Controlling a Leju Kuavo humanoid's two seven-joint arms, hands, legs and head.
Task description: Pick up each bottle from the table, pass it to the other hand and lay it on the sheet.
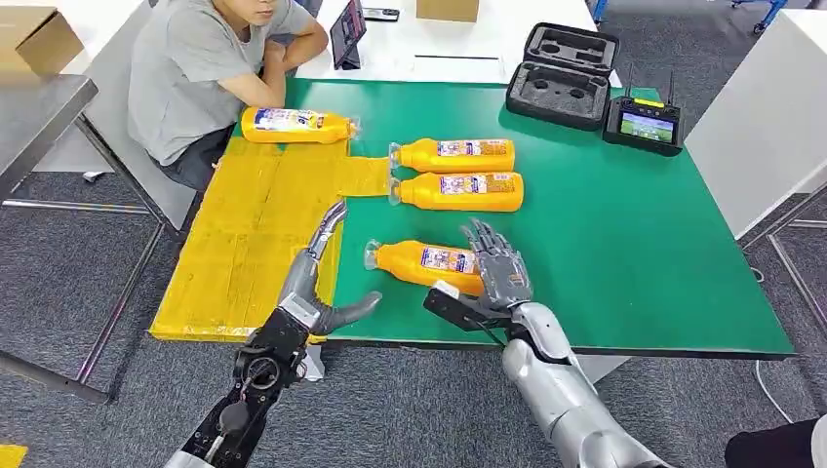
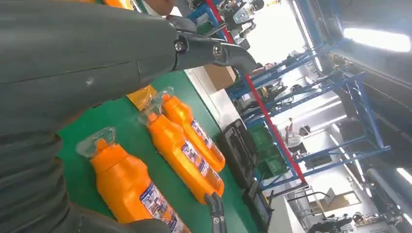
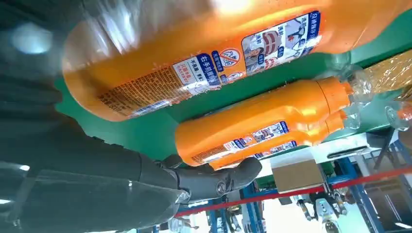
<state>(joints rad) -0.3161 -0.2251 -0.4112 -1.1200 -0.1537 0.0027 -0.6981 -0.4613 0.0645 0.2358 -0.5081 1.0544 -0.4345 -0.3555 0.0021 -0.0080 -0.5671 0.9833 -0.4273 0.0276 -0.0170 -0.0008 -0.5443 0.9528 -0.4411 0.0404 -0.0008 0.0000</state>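
One bottle (image 1: 295, 125) already lay on the yellow sheet (image 1: 244, 244), upper left. Three were left on the green counter (image 1: 634, 244). Right hand (image 1: 497, 263) over the nearest bottle (image 1: 424, 261), apparently not gripping yet. Left hand (image 1: 317, 283) fingers spread, empty.

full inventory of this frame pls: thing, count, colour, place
Orange plastic bottles with clear caps: four, all lying down. One on the yellow sheet; two side by side mid-table; one nearest the robot, under the right hand.
Yellow taped sheet: one, on the table's left part.
Green table: one.
Black foam-lined case: one, open, far edge.
Black remote controller with screen: one, beside the case.
Cardboard boxes: one brown, far left; one on the white table behind.
Person in grey shirt: one, seated by the sheet.
Left hand: open, over the sheet's edge.
Right hand: fingers spread over the nearest bottle; grip unclear.
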